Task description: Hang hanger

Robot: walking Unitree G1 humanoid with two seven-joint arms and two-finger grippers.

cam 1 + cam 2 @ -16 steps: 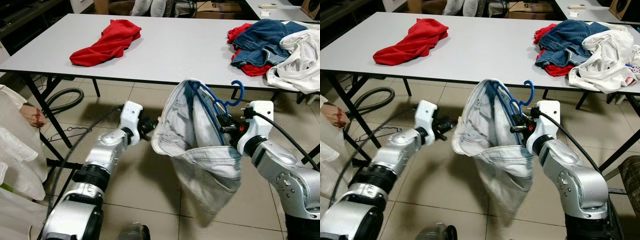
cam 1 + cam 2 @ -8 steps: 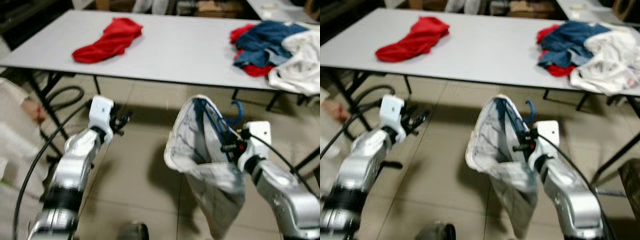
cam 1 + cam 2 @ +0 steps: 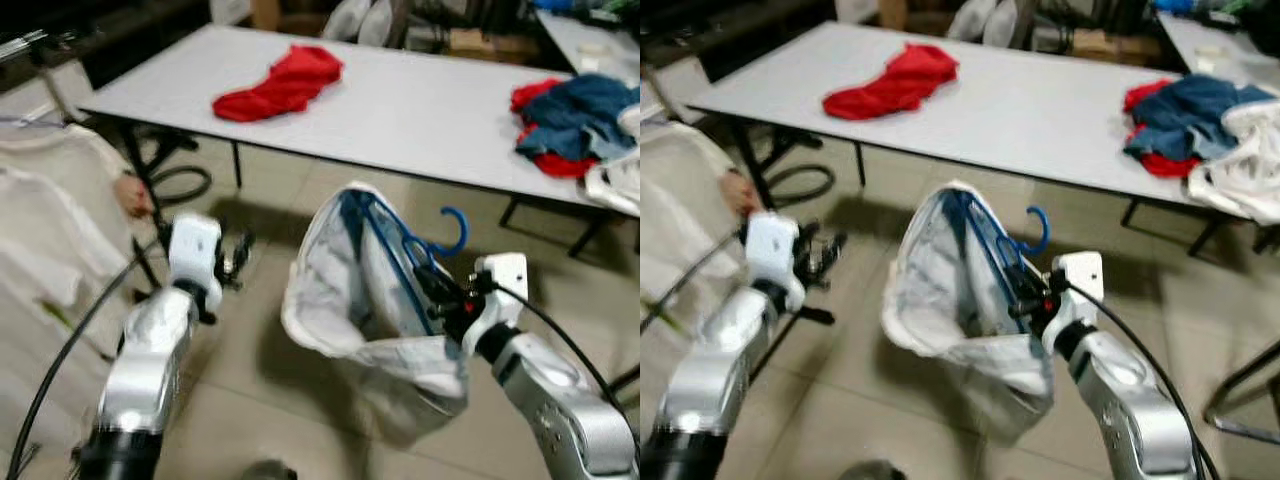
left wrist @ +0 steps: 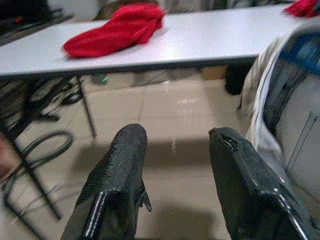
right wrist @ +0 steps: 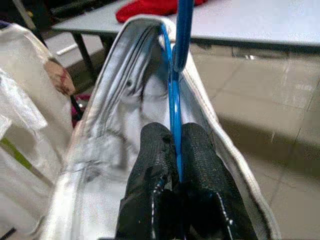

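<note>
A long white table [image 3: 420,110] stood ahead of the robot, across the tiled floor [image 3: 250,400]. On its left part lay a crumpled red garment [image 3: 282,82]; on its right end sat a heap of blue, red and white clothes [image 3: 585,125]. In front of the table, pale denim jeans [image 3: 365,300] hung on a blue plastic hanger [image 3: 415,255], pinched in the right gripper [image 5: 175,160]. The left gripper [image 4: 175,165] hovered to their left, apart from them. White clothing [image 3: 45,230] hung at far left.
</note>
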